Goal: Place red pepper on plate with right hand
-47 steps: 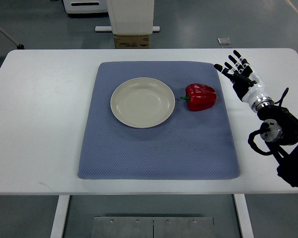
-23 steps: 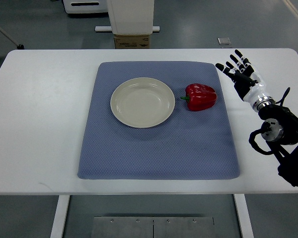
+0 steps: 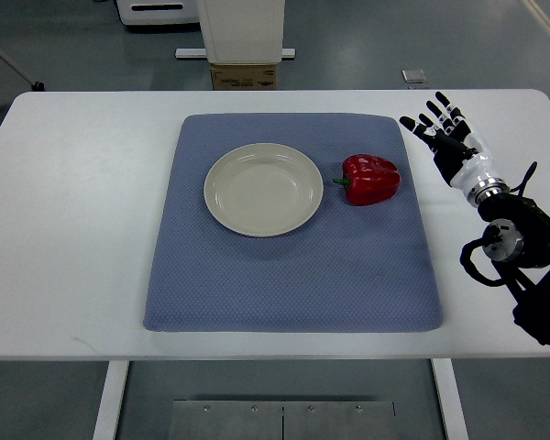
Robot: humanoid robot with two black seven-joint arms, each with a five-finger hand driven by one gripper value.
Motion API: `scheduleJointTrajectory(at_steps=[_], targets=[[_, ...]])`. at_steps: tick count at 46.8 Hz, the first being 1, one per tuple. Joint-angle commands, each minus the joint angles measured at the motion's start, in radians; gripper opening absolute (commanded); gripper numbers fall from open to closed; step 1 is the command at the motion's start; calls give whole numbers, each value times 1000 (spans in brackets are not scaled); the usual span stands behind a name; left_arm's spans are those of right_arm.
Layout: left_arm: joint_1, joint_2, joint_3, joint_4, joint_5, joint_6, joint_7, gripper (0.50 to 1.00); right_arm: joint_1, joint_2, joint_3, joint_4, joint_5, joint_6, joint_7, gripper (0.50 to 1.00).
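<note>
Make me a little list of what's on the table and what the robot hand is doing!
table: white table, seen from above
mat: blue mat lying on the table
plate: cream plate on the mat, nothing on it
red pepper: red pepper on the mat, just right of the plate, stem pointing at the plate, not touching it
right hand: right hand over the table right of the mat, fingers spread, holding nothing, apart from the pepper
left hand: not in view
job so far: pepper not yet on the plate
</note>
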Motion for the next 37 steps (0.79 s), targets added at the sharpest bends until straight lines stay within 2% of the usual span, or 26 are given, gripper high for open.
scheduleJointTrajectory(at_steps=[1, 23, 37], targets=[[-1, 0, 0, 0, 0, 0, 0, 1000, 3, -1, 0, 1, 0, 2, -1, 1000], [-1, 0, 0, 0, 0, 0, 0, 1000, 20, -46, -18, 7, -2, 15, -6, 1000], [-1, 0, 0, 0, 0, 0, 0, 1000, 50, -105, -152, 23, -14, 38, 0, 1000]])
